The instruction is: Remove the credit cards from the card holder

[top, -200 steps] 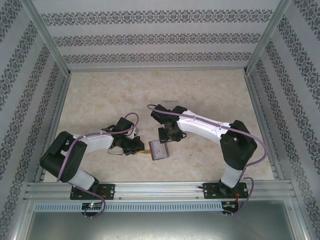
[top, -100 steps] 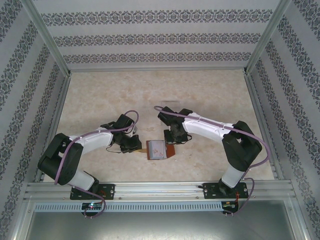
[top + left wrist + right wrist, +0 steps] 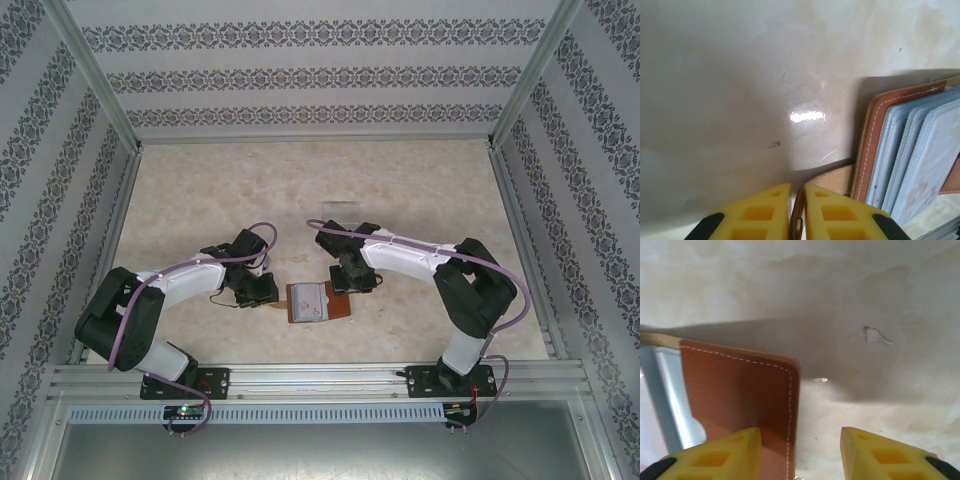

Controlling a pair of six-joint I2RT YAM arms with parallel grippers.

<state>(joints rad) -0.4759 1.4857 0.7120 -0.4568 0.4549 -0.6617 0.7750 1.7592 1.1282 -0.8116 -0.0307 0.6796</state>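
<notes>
The card holder (image 3: pixel 318 302) lies open on the table between the two arms, a reddish-brown leather wallet with grey-blue pockets (image 3: pixel 912 150). My left gripper (image 3: pixel 262 292) is at its left edge. In the left wrist view that gripper (image 3: pixel 797 187) is shut on the holder's thin tan strap tab (image 3: pixel 832 179). The credit cards are tucked in the pockets; a pale face with faint print (image 3: pixel 935 170) shows in the front one. My right gripper (image 3: pixel 801 432) stands open over the brown cover flap (image 3: pixel 740 395), whose stitched edge lies between its fingers.
The marble-look tabletop (image 3: pixel 200 200) stretches bare behind and to both sides of the holder. Patterned walls and metal frame rails (image 3: pixel 320 375) enclose the table. A small chip mark (image 3: pixel 875 335) marks the surface beyond the flap.
The holder's cover flap has swung open to the right and now lies flatter. My right gripper shut on it and then opened again. The left gripper stayed on the strap.
</notes>
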